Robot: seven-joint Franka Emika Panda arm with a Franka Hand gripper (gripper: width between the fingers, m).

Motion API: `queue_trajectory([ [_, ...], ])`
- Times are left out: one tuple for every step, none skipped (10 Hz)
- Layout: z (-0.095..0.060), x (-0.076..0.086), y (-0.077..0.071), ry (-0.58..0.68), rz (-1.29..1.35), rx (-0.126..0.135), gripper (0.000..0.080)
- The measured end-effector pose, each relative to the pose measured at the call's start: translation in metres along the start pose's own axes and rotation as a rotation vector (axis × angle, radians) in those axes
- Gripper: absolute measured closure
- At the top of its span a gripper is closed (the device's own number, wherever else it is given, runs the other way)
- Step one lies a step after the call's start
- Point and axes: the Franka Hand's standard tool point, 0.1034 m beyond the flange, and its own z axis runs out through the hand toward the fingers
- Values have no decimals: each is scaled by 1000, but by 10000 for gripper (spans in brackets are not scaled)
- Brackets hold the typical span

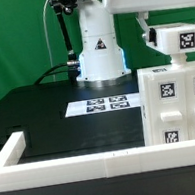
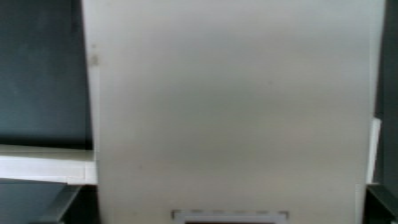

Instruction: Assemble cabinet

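Cabinet (image 1: pixel 178 109), a large white plastic box with black-and-white square tags on its face, stands at the exterior view's right edge on the black table (image 1: pixel 47 111), cut off by the frame to the right and hidden by the white rail below. Its tagged face points toward the camera. The part that shows is upright, but the cut-off hides its full long axis. The gripper (image 1: pixel 167 47) hangs just above the box's top at the end of the white arm; whether it is released or clenched cannot be told. In the wrist view a plain white panel fills the middle, close to the camera. No compartment opening shows, so any contents cannot be told. Left to right in the exterior view lie the long white plastic rail (image 1: pixel 66 169) along the table's near side, the flat white marker board (image 1: pixel 109 105), the white robot base (image 1: pixel 99 50) behind it, then the cabinet
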Motion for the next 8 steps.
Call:
queue_trajectory([
  [1,1,-3,-1,-3,0,241],
  [1,2,-6,0,-8,0,241],
  [1,2,-7,2,-9,0,241],
  [1,2,-7,2,-9,0,241],
  [1,4,-7,4,-10,0,241],
  [1,7,-6,8,-17,0,241],
  [1,8,-6,9,-18,0,241],
  [0,10,-5,10,-29,0,241],
])
